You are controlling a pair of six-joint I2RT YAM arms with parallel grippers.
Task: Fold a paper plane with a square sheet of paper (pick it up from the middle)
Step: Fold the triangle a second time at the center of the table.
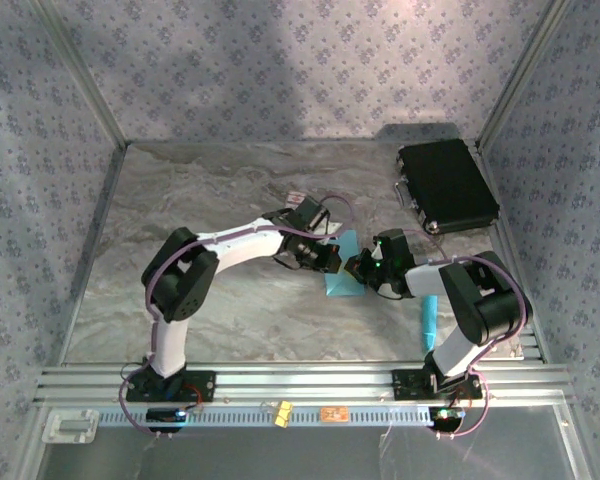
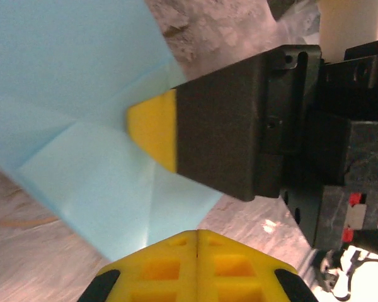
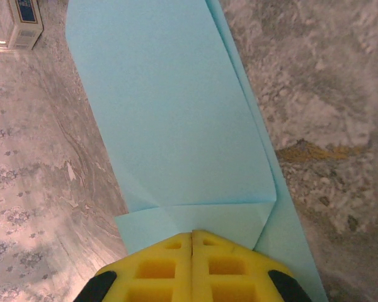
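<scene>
- Left jaws: you are seeing the yellow fingertips (image 2: 164, 267) meeting flat along their seam, so these jaws are closed. They are sitting at the near border of the square sheet of paper (image 2: 69, 88). You cannot tell whether any paper is caught between them.
- Right jaws: the yellow fingertips (image 3: 157, 267) are likewise pressing together, closed, at a narrow turned-over flap of the sheet. Here too a pinch cannot be told from a press.
- Opposed pose: from the left wrist, you are looking at the right arm's black finger (image 2: 227, 132) lying over the sheet, its yellow tip aiming at the point where several creases are meeting. Closed tips facing each other are probably serving as pressing tools, flattening a fold rather than lifting.
- Sheet: it is lying on the desk (image 1: 210, 190) between the two arms, near the middle. It is partly folded, with one layer overlapping another, and it is not yet looking like a dart.
- Edges: from the right wrist, the long folded edge is running straight away from the tips, with a lower layer peeking out along its right side. That offset is worth watching, since a sideways drag could shift the layers.
- Open room: bare desk is flanking the sheet on both sides. The small white box (image 3: 22, 25) and the black case (image 1: 447, 187) are standing well apart, while the cyan stick (image 1: 429, 312) is lying just beside the right arm.
</scene>
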